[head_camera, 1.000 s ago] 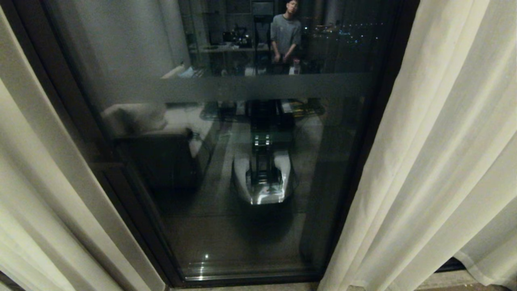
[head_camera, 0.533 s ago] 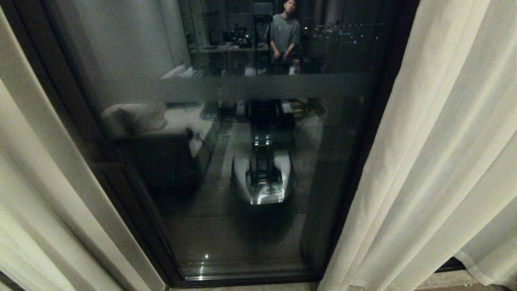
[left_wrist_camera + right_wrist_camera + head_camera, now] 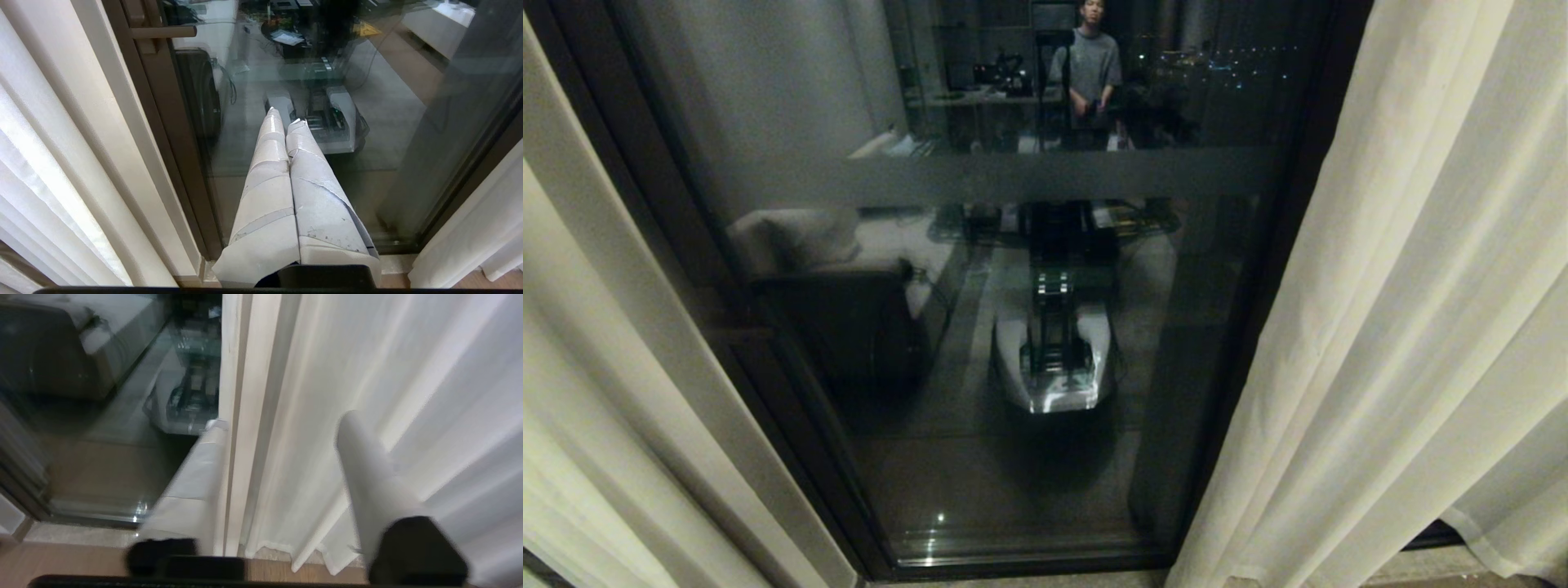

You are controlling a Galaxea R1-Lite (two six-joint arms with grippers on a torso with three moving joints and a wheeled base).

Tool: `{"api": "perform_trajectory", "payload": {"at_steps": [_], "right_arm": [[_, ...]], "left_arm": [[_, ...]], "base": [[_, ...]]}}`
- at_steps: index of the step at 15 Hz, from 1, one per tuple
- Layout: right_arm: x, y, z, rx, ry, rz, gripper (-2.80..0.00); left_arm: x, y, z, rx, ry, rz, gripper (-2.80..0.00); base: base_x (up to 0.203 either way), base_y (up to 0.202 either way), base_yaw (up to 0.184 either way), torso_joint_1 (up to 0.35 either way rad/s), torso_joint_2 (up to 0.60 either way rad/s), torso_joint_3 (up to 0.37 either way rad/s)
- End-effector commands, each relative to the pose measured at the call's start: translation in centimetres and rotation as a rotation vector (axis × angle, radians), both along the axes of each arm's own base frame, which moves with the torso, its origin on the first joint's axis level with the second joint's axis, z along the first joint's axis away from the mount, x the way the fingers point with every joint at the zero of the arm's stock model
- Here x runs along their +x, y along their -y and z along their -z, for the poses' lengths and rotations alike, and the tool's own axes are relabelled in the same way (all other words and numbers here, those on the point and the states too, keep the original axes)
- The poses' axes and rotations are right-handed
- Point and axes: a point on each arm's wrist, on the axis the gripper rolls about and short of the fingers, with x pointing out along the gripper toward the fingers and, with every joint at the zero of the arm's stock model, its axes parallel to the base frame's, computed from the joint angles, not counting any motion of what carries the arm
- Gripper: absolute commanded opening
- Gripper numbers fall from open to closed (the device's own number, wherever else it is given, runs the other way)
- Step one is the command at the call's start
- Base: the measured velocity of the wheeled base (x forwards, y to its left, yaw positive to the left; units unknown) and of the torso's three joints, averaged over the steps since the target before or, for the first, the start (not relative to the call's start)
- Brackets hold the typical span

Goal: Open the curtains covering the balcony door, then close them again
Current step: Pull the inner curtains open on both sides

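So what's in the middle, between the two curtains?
In the head view, the balcony door stands between the left curtain and the right curtain: dark reflecting glass, with no gripper there.

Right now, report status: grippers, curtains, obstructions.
Left gripper shut, idle before the balcony door. Right gripper open at right curtain's edge, fabric not gripped. Both curtains drawn aside. No obstruction seen.

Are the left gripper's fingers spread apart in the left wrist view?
No. The left gripper has its two white fingers pressed together, pointing at the glass of the balcony door and holding nothing.
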Motion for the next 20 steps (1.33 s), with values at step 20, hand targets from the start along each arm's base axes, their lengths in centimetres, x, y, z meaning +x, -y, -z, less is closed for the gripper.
{"api": "perform_trajectory", "payload": {"at_steps": [20], "right_arm": [[17.6, 1.3, -14.7, -0.025, 0.254, -0.111, 0.00]], "left_arm": [[0.0, 0.0, 0.0, 0.000, 0.002, 0.000, -2.80]], "base": [[0.000, 0.000, 0.000, 0.000, 0.00, 0.000]]}}
